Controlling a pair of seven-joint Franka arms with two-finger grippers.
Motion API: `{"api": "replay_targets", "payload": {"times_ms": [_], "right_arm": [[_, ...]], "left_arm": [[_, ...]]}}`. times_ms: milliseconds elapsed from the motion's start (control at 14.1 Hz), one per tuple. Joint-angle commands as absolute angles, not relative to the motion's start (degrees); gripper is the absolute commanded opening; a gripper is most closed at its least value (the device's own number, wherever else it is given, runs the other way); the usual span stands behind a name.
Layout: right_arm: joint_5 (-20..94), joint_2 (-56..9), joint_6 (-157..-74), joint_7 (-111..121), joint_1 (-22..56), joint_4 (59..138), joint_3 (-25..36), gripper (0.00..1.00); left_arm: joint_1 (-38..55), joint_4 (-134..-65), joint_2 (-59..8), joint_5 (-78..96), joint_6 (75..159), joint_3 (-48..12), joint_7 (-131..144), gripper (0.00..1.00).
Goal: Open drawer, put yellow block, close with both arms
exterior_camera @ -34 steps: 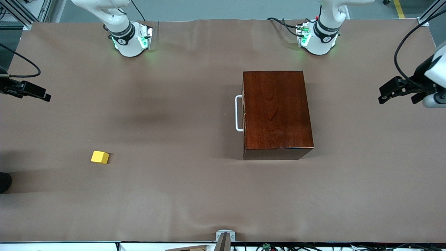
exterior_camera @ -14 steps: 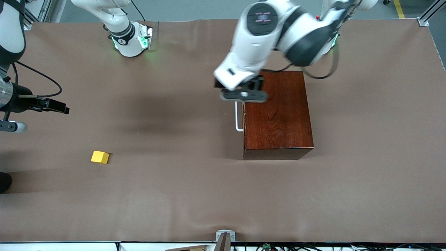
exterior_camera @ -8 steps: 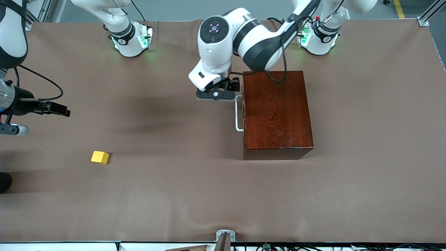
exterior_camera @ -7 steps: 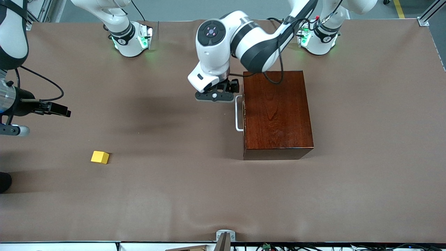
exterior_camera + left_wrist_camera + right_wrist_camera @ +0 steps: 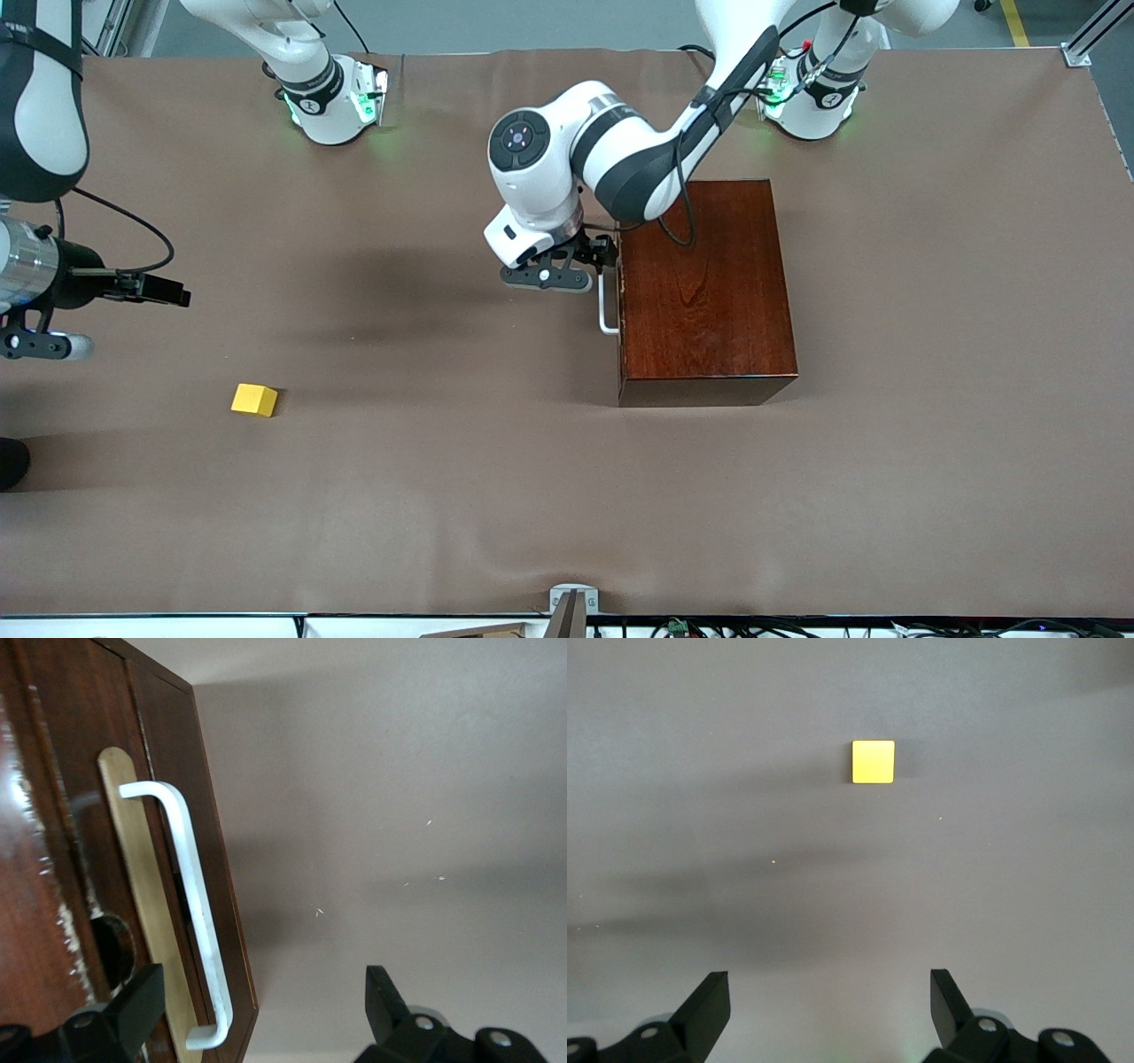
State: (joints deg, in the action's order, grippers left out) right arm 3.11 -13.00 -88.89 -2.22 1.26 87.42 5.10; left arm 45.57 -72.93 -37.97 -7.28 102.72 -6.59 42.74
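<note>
Two arms work over one brown-covered bench [image 5: 443, 496]. Right end effector [image 5: 168, 291] hangs spread above bare cloth, the yellow block [image 5: 254, 400] lying apart from it. Left end effector [image 5: 567, 270], spread, hovers just beside the shut drawer's white handle [image 5: 605, 315] on the dark wooden box [image 5: 709, 292].

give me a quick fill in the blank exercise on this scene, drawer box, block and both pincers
1. The drawer in the dark wooden box is ____.
2. The left pincer hovers open beside the drawer's white ____.
3. The small cube lying on the table toward the right arm's end is ____ in colour.
4. The right pincer is open and holds ____.

Missing words: shut; handle; yellow; nothing
</note>
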Motion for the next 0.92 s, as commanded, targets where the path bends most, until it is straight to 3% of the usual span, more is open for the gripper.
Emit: {"api": "replay_targets", "payload": {"times_ms": [0,496,850], "right_arm": [[3.78,-14.85,-88.24,-2.81,1.32,85.25,5.27,1.00],[3.87,-17.22,-88.50,-2.81,1.49,84.29,5.27,1.00],[3.96,-19.24,-93.87,-2.63,2.46,84.29,5.27,1.00]], "left_arm": [[45.97,-71.54,-39.63,-8.53,103.53,-6.24,42.01,1.00],[45.53,-71.63,-41.57,-8.96,104.24,-5.72,42.45,1.00],[45.53,-72.25,-42.54,-9.84,104.33,-5.19,42.71,1.00]]}}
